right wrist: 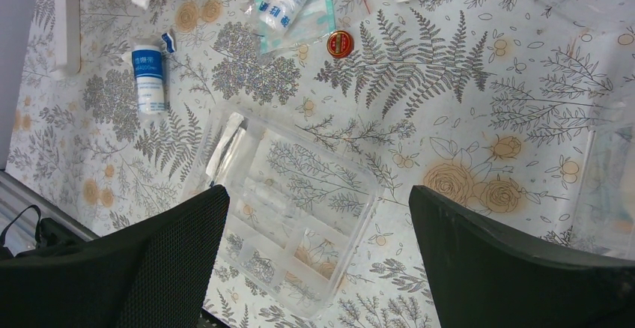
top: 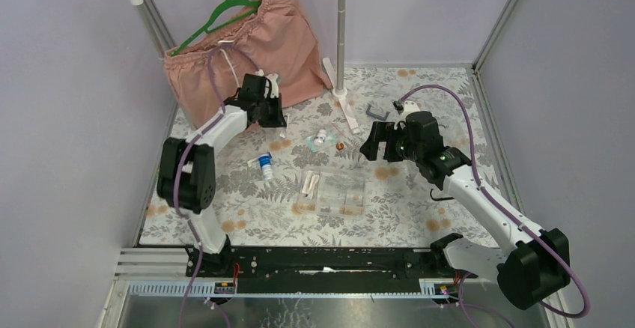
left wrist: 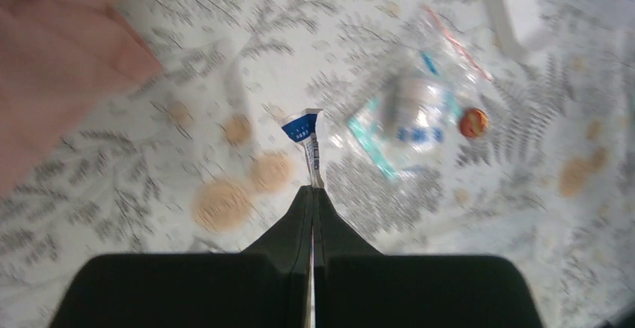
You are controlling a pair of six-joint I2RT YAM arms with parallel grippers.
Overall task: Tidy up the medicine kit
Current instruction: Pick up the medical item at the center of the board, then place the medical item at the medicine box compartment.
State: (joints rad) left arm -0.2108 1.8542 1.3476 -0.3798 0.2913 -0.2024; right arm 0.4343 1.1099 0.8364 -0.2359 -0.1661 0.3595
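Left gripper pinching blue-tipped sachet.
Right gripper spread wide above clear box on desk.

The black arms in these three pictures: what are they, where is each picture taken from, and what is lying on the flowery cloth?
They are two robot arms, the left arm and the right arm, bolted at the near edge, each ending in a two-finger gripper. The wide picture looks down from above and behind them; the other two come from a camera on each wrist, so the dark shapes at the bottom are that arm's own fingers. On the cloth lie a clear compartment box, a blue-and-white bottle, a bagged bottle and a small round red object; pink shorts hang behind. The left gripper is shut on a thin blue-and-white sachet. The right gripper is open and holds nothing.
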